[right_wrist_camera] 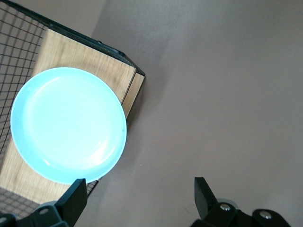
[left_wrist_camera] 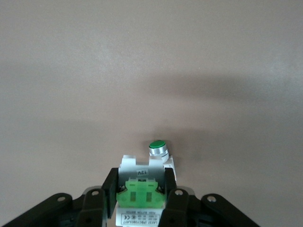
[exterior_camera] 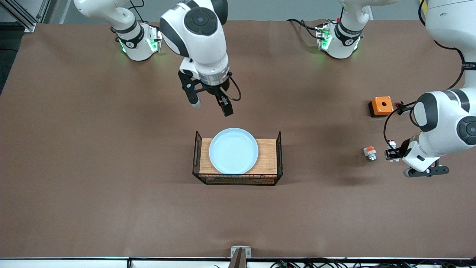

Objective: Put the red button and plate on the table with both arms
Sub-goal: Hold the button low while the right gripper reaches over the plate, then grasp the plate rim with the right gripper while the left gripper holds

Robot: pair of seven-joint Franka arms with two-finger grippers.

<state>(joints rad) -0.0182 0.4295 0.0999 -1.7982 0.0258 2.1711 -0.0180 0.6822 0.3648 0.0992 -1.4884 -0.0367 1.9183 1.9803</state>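
Left pincer (left_wrist_camera: 140,198) sits low at the left arm's end of the surface (exterior_camera: 93,149), fingers (left_wrist_camera: 106,191) closed on the green button (left_wrist_camera: 140,196): small white-grey plastic body w/ a bright green block; in the left wrist view its round cap looks green w/ a metal ring. Right pincer (exterior_camera: 210,104) hangs above the surface just past the plate (exterior_camera: 233,150), two black fingers (right_wrist_camera: 75,196) spread wide, holding nothing.

Plate: 1, round, pale blue, smooth & glossy, shallow w/ raised rim. It rests on a wooden board (exterior_camera: 266,156) w/ visible grain; black wire mesh (exterior_camera: 238,179) stands at the board's ends and camera-side edge.

Surface is plain brown matte cloth. Two more loose parts lie at the left arm's end: 1 small white part w/ orange-red block (exterior_camera: 369,152) just beside the left pincer, 1 square orange box w/ a dark round hole on top (exterior_camera: 381,106) farther from the camera. Arms: 2, white w/ black joints.
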